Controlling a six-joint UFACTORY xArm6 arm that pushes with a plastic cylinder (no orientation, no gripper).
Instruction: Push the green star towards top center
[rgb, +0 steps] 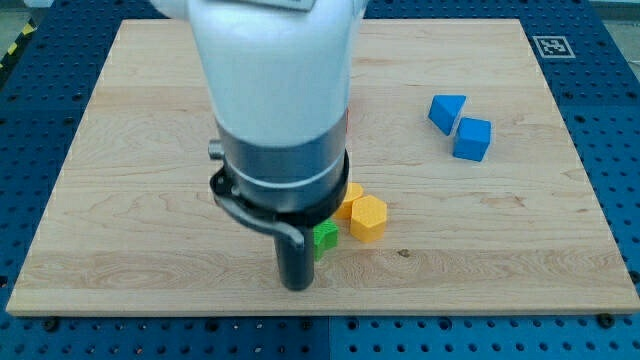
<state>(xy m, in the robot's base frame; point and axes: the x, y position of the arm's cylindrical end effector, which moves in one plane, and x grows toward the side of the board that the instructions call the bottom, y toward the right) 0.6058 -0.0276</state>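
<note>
There is no gripper, only a dark rod, so nothing is held. My tip (298, 286) sits at the view's bottom centre of the table (120, 200), just left of the green star (325, 237), largely hidden behind the rod. Two yellow blocks (365, 217) adjoin it; two blue blocks (460, 127) lie well apart, upper right.

The white and dark grey arm body (275, 110) runs off the view's top edge and covers much of the light wooden board's (120, 200) middle. The small green block (325, 237) is mostly hidden behind the dark rod (297, 262); its star shape cannot be confirmed. My tip (297, 287) touches or sits just left of it; which one cannot be told. One yellow-orange block (350, 200) is partly covered by the arm, its shape unclear.
</note>
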